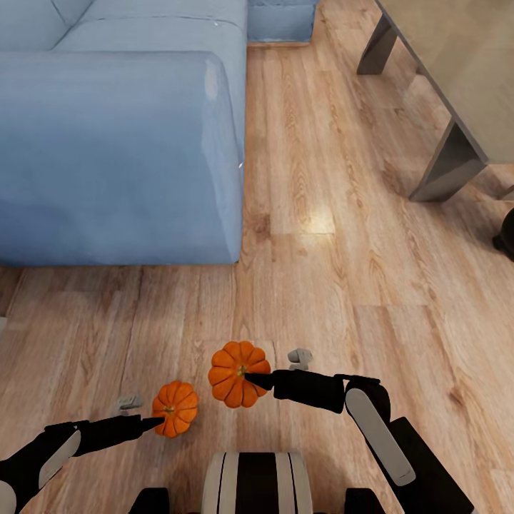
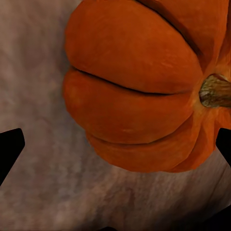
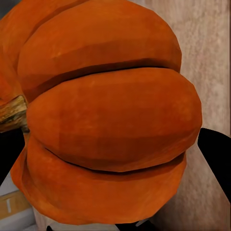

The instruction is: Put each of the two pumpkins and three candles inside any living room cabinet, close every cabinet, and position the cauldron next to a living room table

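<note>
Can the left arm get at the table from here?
Probably not. The table stands far off across bare floor, and the left gripper is already at a pumpkin, so the robot would likely have to drive closer.

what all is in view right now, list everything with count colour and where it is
pumpkins: 2, bright orange with dark stems; one at the left gripper's tips, one at the right gripper's tips, both low in the head view over the floor
sofa: 1, pale blue, upper left of the head view
table: 1, glossy grey top with blocky legs, upper right
black object: 1, cut off by the right edge, cannot tell what it is
floor: light wood planks
left gripper: dark fingers either side of its pumpkin
right gripper: dark fingers either side of its pumpkin
robot trunk: black and white, bottom centre
</note>
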You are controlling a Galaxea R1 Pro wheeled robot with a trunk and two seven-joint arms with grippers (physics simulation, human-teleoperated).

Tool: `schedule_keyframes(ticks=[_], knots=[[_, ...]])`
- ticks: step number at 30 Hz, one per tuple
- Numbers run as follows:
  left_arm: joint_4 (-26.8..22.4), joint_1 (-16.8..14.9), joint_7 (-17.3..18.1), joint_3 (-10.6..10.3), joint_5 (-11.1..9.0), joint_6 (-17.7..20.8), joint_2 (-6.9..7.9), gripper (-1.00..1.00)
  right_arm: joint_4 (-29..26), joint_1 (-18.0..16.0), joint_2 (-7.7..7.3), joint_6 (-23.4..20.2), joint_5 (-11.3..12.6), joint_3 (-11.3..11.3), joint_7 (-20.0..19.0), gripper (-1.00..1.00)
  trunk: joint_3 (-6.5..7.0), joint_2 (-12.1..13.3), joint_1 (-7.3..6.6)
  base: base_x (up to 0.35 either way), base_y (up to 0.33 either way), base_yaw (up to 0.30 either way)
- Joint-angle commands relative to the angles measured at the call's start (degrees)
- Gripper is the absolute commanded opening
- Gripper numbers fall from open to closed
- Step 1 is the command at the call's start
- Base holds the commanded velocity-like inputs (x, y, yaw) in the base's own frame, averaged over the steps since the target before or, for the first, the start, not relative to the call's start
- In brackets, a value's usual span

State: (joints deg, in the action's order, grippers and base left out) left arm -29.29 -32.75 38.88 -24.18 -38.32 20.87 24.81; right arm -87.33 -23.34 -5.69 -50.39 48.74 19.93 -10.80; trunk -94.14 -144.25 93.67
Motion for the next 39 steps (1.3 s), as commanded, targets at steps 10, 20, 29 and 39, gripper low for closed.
schedule_keyframes(ticks=[10,20,29,39], knots=[[-0.06,-0.03,-0.03,-0.25,-0.61,0.49,0.06,1.00,0.06,-0.03,-0.03,-0.15,-0.13,0.02,-0.37,-1.00,-0.26,-0.03,0.01,0.000,0.000,0.000],[-0.06,-0.03,-0.03,-0.20,-0.61,0.51,0.06,1.00,0.06,-0.04,-0.03,-0.15,-0.13,0.02,-0.37,-1.00,-0.26,-0.03,0.01,0.034,-0.021,0.000],[-0.06,-0.03,-0.07,-0.23,-0.61,0.52,0.06,1.00,0.06,-0.04,-0.03,-0.15,-0.13,0.02,-0.37,-1.00,-0.26,-0.03,0.01,0.005,-0.004,0.000],[-0.06,-0.03,-0.03,-0.22,-0.62,0.53,0.06,1.00,0.06,-0.04,-0.03,-0.15,-0.13,0.02,-0.37,-1.00,-1.14,-0.08,0.12,0.000,0.000,0.000]])
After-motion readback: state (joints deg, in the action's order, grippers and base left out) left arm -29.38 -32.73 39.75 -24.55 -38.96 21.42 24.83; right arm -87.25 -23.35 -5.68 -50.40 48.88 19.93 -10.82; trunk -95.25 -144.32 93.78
